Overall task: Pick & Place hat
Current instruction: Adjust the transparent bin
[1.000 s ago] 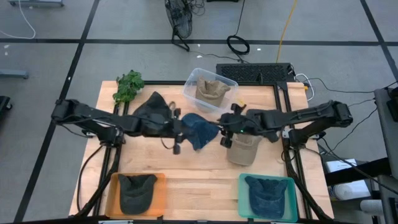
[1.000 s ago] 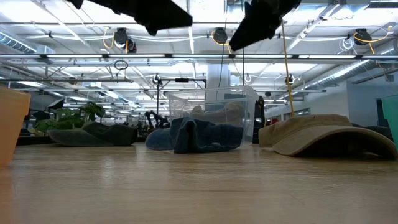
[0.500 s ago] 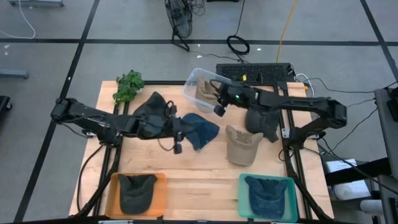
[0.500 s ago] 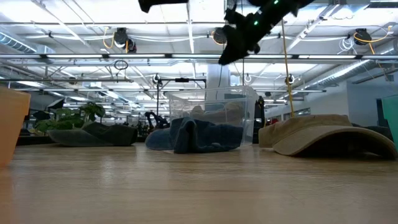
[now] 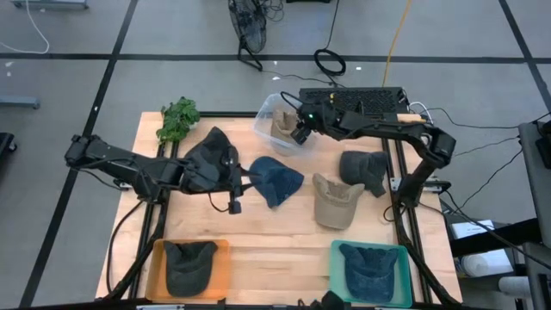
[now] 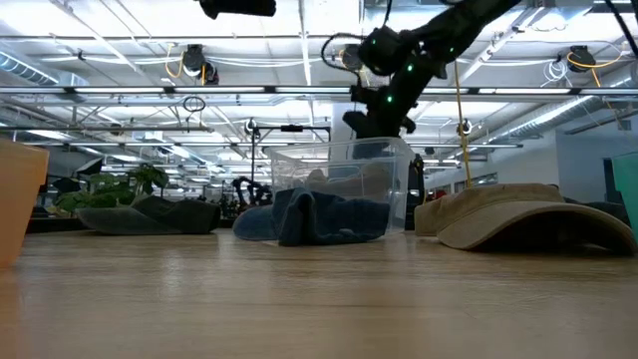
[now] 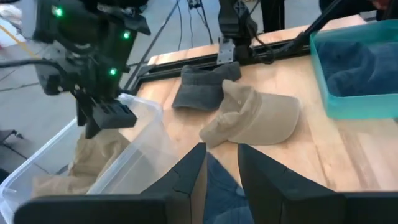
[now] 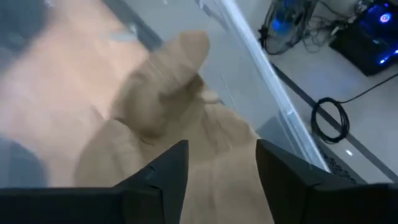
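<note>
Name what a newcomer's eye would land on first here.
The right gripper hangs open over the clear bin at the table's far edge, above the tan hat inside it. Around the table's middle lie loose hats: blue, tan, grey. The left gripper waits beside the blue one.

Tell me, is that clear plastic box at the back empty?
No. The clear bin holds a tan hat; the right gripper, fingers open, hovers above it.

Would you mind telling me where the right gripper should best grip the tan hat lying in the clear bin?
Probably the raised crown fold of the tan hat, coming straight down into the clear bin, whose walls block the sides; the right gripper hangs open above it.
</note>
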